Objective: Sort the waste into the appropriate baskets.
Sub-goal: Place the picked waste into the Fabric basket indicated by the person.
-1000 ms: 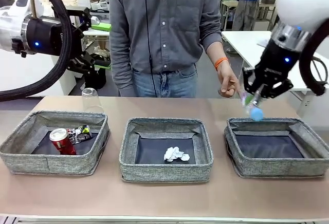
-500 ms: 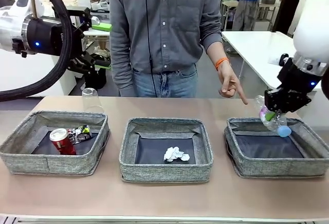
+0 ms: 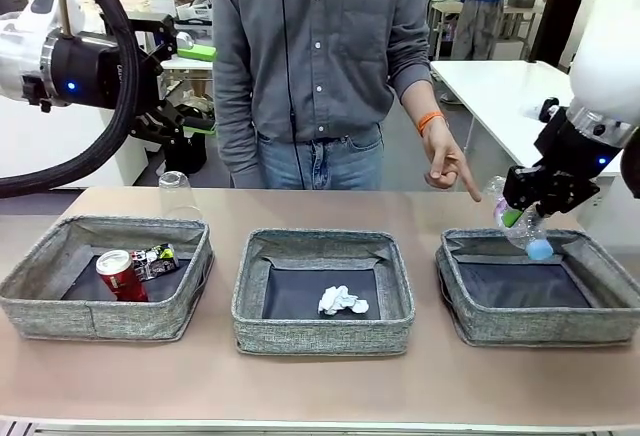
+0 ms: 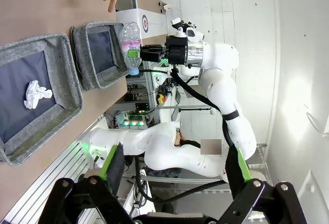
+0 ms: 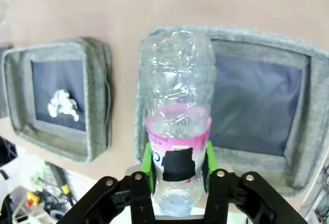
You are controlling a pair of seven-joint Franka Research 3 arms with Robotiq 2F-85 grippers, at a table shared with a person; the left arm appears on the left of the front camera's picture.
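Rightward, bottle [image 5: 177, 80] held at its pink label between the green pads of the right claw [image 3: 518, 214], hung tilted with the blue cap down above the far edge of the right basket [image 3: 540, 328]; judged a drop pose, high enough to clear the soft wall and aimed at the bare dark floor below. Person's hand [image 3: 447, 166] just beside, one finger pointed down toward the same basket, probably marking where plastic belongs. Left claw [image 4: 175, 158] parked with fingers wide apart and nothing between them, held high and off to its own side, presumably to leave room for the other arm. Sorted by kind, by the look of it: red can [image 3: 121, 276] upright with crushed can [image 3: 157, 259] just beside it in the left basket [image 3: 95, 318]; paper ball [image 3: 342, 302] alone in the middle basket [image 3: 322, 334]. Cup [image 3: 175, 194] upside down on the tabletop [image 3: 320, 386] behind the left basket, not yet binned, its lower rim cut off by the basket wall and its clear body hard to pick out against the background. Hidden in the right wrist view: cap end of the bottle, behind the claw body. Print on the crushed can too small to read. Cannot tell whether the grip is firm or loosening.
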